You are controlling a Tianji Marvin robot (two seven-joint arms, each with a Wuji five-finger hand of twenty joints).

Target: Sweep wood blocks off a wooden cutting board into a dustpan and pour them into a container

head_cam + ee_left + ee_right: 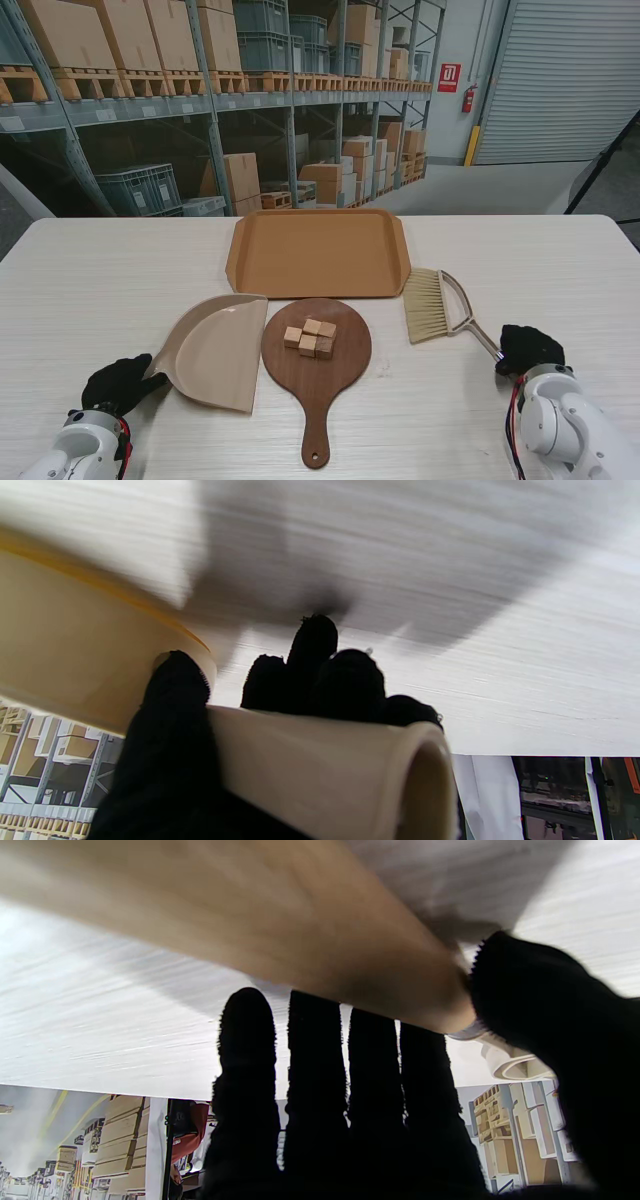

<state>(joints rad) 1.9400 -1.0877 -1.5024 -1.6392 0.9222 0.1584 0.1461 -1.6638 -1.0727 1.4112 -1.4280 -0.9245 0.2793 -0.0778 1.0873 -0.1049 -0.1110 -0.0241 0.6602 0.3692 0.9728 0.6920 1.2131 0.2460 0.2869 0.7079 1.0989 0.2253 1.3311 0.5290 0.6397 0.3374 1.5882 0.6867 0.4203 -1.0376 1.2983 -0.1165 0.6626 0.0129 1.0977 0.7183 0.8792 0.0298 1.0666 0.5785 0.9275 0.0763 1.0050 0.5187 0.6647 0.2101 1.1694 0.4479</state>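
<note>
Stand view showed the job barely begun: five or so wood blocks [310, 338] sat clustered on the round wooden cutting board [317, 352] at the middle of the tabletop [100, 290], none yet swept off. The dustpan [215, 350] lay just left of the board, its open mouth turned toward the board and touching or nearly touching its rim. The brush [435, 307] lay to the right of the board, bristles pointing left, handle running near and right. Beyond the board stood the orange tray [318, 252], presumably the container, with nothing in it. Sweeping, lifting and pouring all looked still to be done.

The left hand [120, 385] was at the dustpan's handle; its wrist view showed the thumb [172, 700] pressed on one side of the hollow cream handle [320, 765] and the other fingers [320, 670] curled over the far side, so it appeared clamped on the dustpan. The right hand [528, 348] was at the end of the brush handle. Its wrist view showed four fingers [310, 1080] extended side by side under the tan handle [280, 935] with the thumb [545, 1005] against the handle's end; the fingers were not yet wrapped, so I judged the grip unfinished, touching rather than holding.
</note>
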